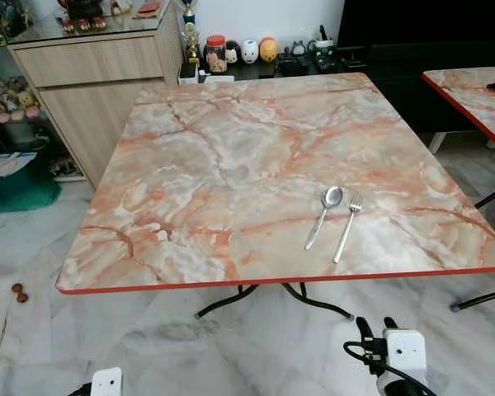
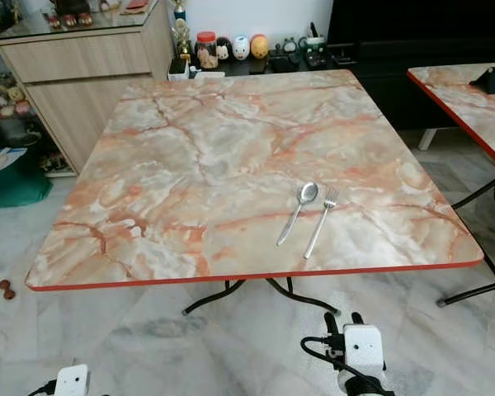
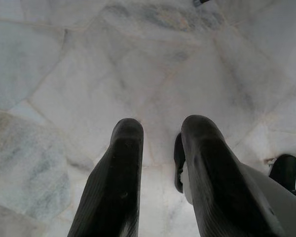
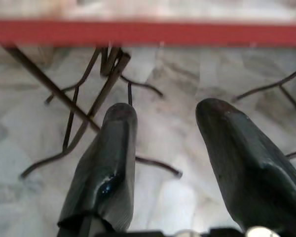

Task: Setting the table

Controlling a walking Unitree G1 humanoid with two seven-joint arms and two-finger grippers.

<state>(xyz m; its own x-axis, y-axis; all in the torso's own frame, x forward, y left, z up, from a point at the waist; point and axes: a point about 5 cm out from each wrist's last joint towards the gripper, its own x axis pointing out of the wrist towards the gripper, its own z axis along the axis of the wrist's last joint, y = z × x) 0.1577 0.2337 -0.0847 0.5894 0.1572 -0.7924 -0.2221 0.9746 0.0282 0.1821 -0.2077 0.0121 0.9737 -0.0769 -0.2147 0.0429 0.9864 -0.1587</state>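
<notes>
Left eye view, nearest the robot: right gripper (image 1: 378,327) held at about table-top height over the pale marble floor (image 1: 148,338), short of the table's near edge, fingers apart with nothing between them, as the right wrist view confirms (image 4: 163,148); that view looks under the red table edge (image 4: 148,32) at the black folding legs (image 4: 89,108). Left gripper (image 3: 160,148), also well above the floor, fingers parted and empty. Next: square marble-patterned table (image 1: 231,165) with red rim. On it, toward the near right corner: one spoon (image 1: 323,216) and one fork (image 1: 347,225), lying side by side, just apart, heads pointing away from the robot, spoon on the left. Judged progress: cutlery for one place laid; no plate, bowl or cup on the top, so most of the setting appears left to do. Farther: wooden cabinet (image 1: 91,82) at far left, a row of small figurines and jars (image 1: 247,51) behind the table, a second matching table (image 1: 478,99) at far right.
</notes>
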